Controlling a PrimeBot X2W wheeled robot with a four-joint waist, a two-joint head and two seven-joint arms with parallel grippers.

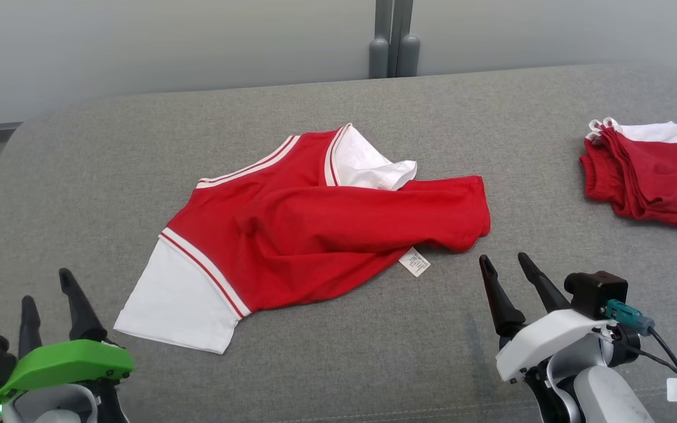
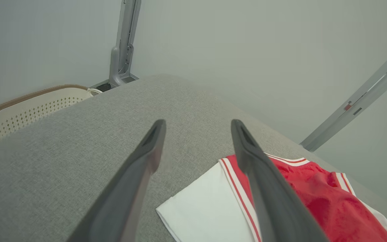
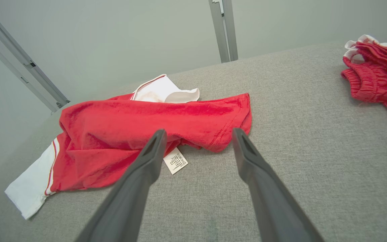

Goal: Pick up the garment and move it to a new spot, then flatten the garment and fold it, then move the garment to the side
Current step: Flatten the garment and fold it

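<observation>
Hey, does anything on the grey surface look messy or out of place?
The red garment lies rumpled, not flat: its body is folded over itself and its care label sticks out at the near edge.

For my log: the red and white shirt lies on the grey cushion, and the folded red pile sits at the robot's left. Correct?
Not quite: the folded red pile sits at the robot's right, as the head view shows.

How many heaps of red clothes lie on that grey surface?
2: a rumpled red-and-white shirt in the middle, and a folded stack at the far right edge. How many pieces the stack holds is hidden.
</observation>
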